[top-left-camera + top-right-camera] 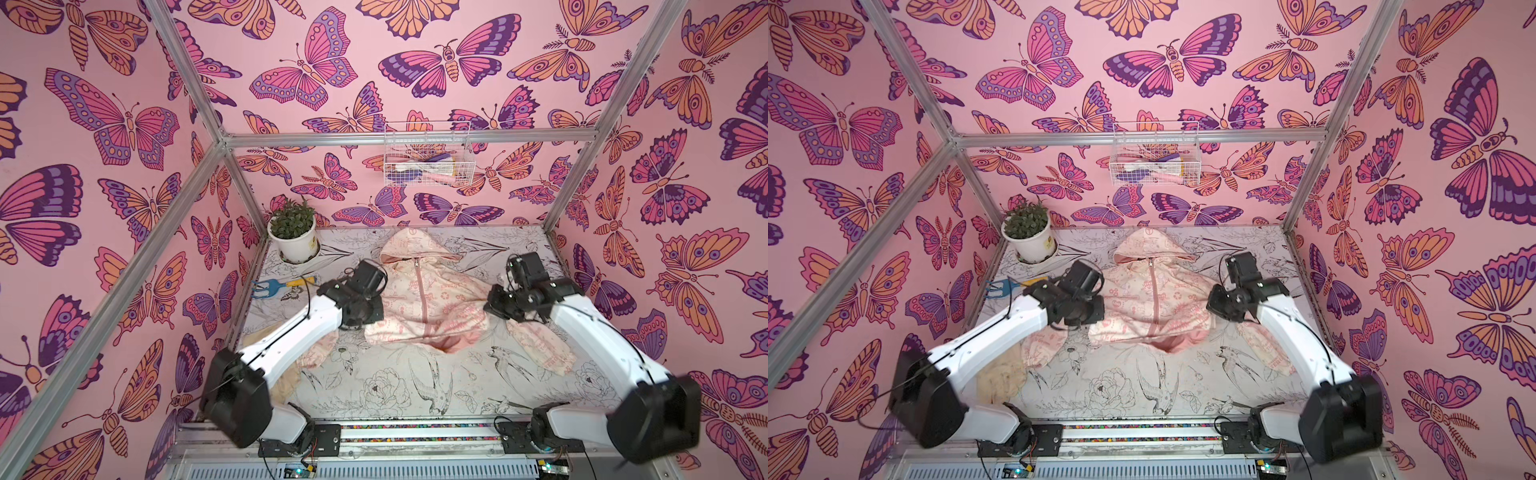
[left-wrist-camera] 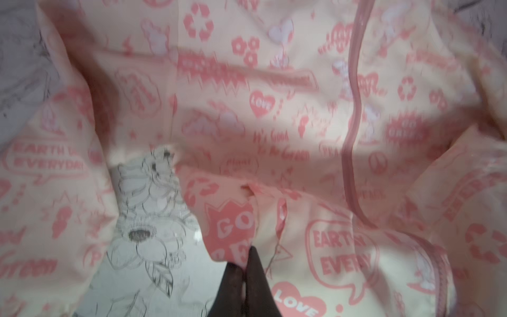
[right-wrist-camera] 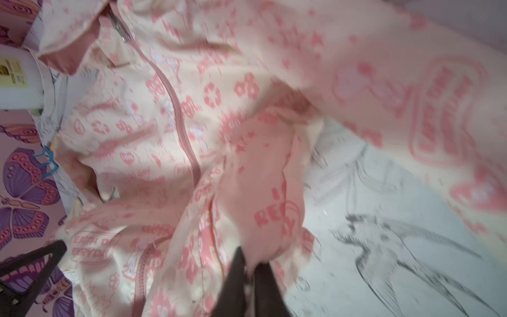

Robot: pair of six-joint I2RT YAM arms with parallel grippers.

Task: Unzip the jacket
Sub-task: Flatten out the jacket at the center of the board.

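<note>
2 grippers pinching the jacket (image 1: 428, 299); zipper (image 1: 420, 291) not yet opened.
Left gripper (image 2: 245, 263) and right gripper (image 3: 251, 269) each clamp cloth on opposite sides, likely to hold it taut; jacket lies frame centre on the table (image 1: 415, 390), hood (image 1: 409, 245) farthest.

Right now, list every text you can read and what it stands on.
"EARTH" over "EVERYDAY": speech bubble on the jacket.
"LOVE": heart on the jacket.
"GO": burst badge on the jacket.
"It's Good": loose script, rest blurred.
Yellow label on the white pot: too small to read.
Other jacket prints: too blurred.
</note>
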